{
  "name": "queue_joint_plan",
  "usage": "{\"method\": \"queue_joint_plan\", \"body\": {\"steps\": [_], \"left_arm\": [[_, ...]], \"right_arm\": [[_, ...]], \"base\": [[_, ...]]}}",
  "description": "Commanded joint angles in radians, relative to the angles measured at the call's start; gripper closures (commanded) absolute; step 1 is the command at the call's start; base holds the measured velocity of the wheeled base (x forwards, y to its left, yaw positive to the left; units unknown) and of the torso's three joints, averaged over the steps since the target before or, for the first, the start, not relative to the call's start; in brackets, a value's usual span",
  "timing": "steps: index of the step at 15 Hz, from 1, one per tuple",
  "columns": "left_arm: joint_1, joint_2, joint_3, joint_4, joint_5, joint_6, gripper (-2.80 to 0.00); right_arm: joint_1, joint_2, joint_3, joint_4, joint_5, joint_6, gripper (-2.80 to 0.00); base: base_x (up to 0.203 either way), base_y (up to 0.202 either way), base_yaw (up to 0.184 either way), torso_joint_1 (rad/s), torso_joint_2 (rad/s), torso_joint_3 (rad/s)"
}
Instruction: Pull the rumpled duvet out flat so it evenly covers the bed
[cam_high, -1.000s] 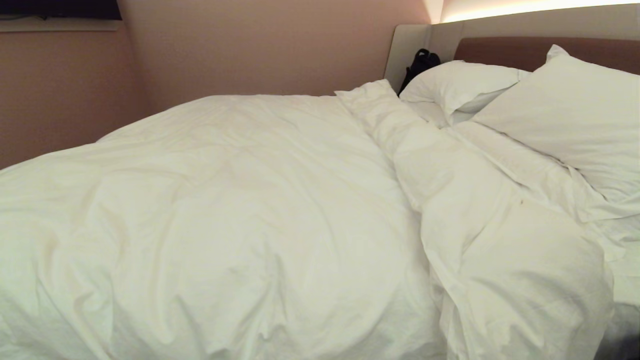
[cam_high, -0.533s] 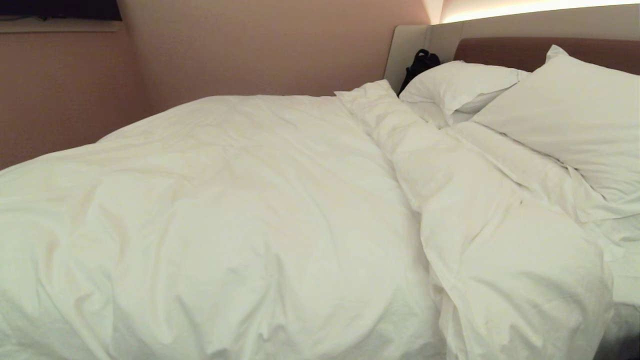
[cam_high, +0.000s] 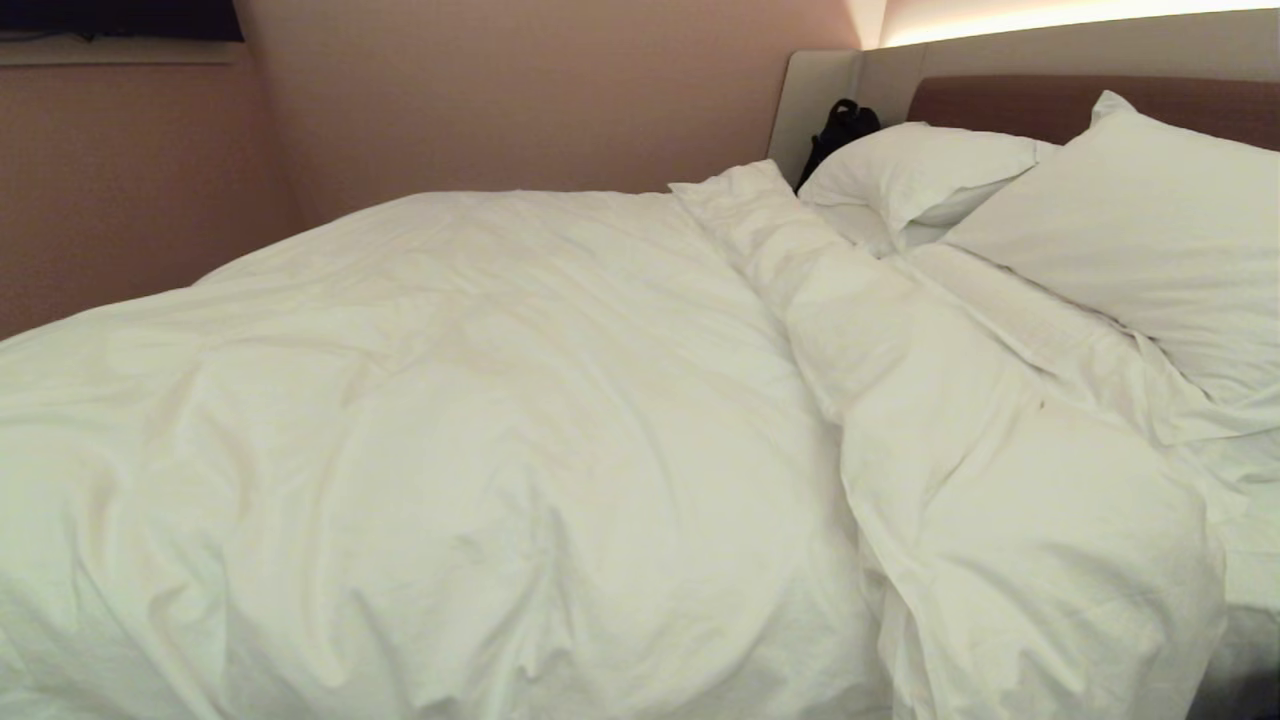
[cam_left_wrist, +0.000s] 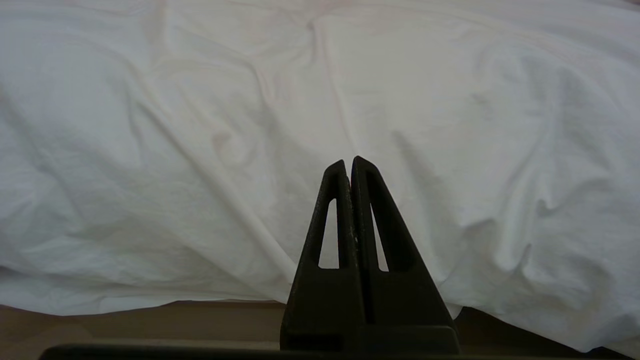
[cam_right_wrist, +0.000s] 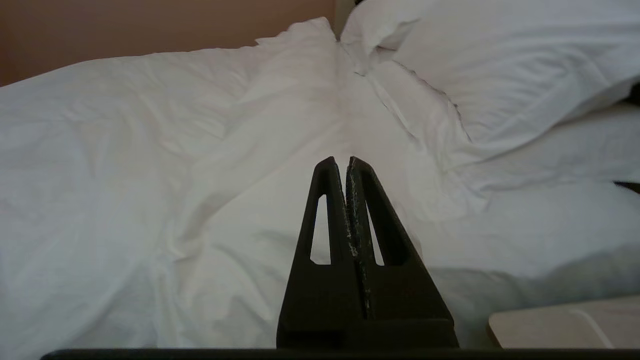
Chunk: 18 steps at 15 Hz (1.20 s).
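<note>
— Head view?
— Duvet (cam_high: 480, 430) rumpled across bed (cam_high: 1060, 100), bunched beside pillows (cam_high: 1130, 230).
— Left wrist?
— Left gripper (cam_left_wrist: 348, 162) before duvet edge, jaws together, empty.
— Right wrist?
— Right gripper (cam_right_wrist: 340, 161) facing duvet fold, jaws together, empty.

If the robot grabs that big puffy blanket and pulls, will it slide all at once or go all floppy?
Probably floppy: the duvet is full of soft creases and a bunched ridge, so a pinched bit would likely stretch and drag first. It looks thick and bed-sized, so maybe heavyish to haul. Its folded edge lies against the pillows, which might get nudged.
</note>
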Motion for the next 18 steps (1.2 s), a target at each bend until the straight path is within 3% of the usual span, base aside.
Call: {"method": "queue_joint_plan", "body": {"steps": [1, 4, 7, 9, 12, 16, 18], "left_arm": [[0.000, 0.000, 0.000, -0.001, 0.000, 0.000, 0.00], [0.000, 0.000, 0.000, -0.002, 0.000, -0.001, 0.00], [0.001, 0.000, 0.000, -0.002, 0.000, 0.000, 0.00], [0.000, 0.000, 0.000, -0.002, 0.000, -0.001, 0.00], [0.000, 0.000, 0.000, -0.002, 0.000, 0.001, 0.00], [0.000, 0.000, 0.000, -0.002, 0.000, -0.001, 0.00], [0.000, 0.000, 0.000, -0.001, 0.000, -0.001, 0.00]], "right_arm": [[-0.017, -0.026, 0.013, 0.051, -0.149, 0.014, 0.00], [-0.017, -0.026, 0.051, 0.055, -0.379, 0.013, 0.00], [-0.111, -0.024, 0.032, 0.055, -0.409, -0.050, 0.00], [-0.172, -0.040, 0.032, 0.049, -0.322, -0.064, 0.00], [-0.137, -0.107, 0.088, 0.066, -0.148, -0.014, 0.00], [-0.133, -0.198, 0.162, 0.079, -0.142, -0.007, 0.00], [-0.131, -0.298, 0.207, 0.077, -0.024, -0.002, 0.00]], "base": [[0.000, 0.000, 0.000, 0.000, 0.00, 0.000], [0.000, 0.000, 0.000, 0.000, 0.00, 0.000], [0.000, 0.000, 0.000, 0.000, 0.00, 0.000], [0.000, 0.000, 0.000, 0.000, 0.00, 0.000], [0.000, 0.000, 0.000, 0.000, 0.00, 0.000], [0.000, 0.000, 0.000, 0.000, 0.00, 0.000], [0.000, 0.000, 0.000, 0.000, 0.00, 0.000]]}}
